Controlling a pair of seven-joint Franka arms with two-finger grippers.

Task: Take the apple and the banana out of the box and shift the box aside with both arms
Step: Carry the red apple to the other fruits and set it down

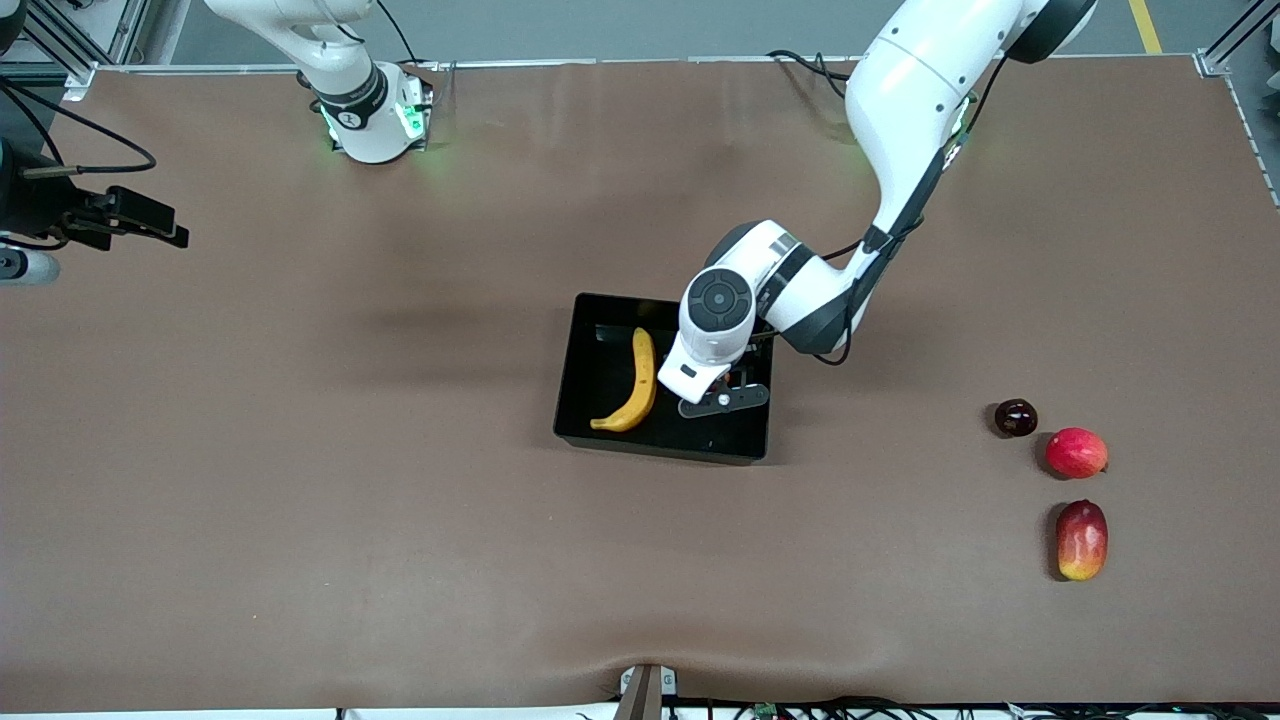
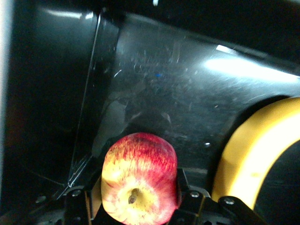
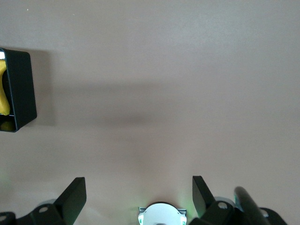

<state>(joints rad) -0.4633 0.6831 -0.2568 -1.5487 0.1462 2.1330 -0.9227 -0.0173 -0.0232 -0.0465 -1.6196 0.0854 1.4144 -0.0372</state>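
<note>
A brown mat covers the table [image 1: 400,560], and cables run along its edge nearest the front camera. Toward the left arm's end lie a mango [image 1: 1081,540], then a second red fruit [image 1: 1076,453], then a dark plum [image 1: 1015,417], each farther from the camera than the last.

Mid-table sits the black tray [image 1: 600,385]. The banana [image 1: 634,384] lies in it on the side toward the right arm's end. The left gripper [image 1: 722,397] reaches down into the tray just beside the banana; in its wrist view a small red-and-yellow apple [image 2: 139,178] sits between its half-parted fingers [image 2: 191,202]. They press on it.

The right gripper [image 3: 139,197] waits above bare mat, fingers spread wide and holding nothing.

From the front, the left arm's wrist hides the apple.
</note>
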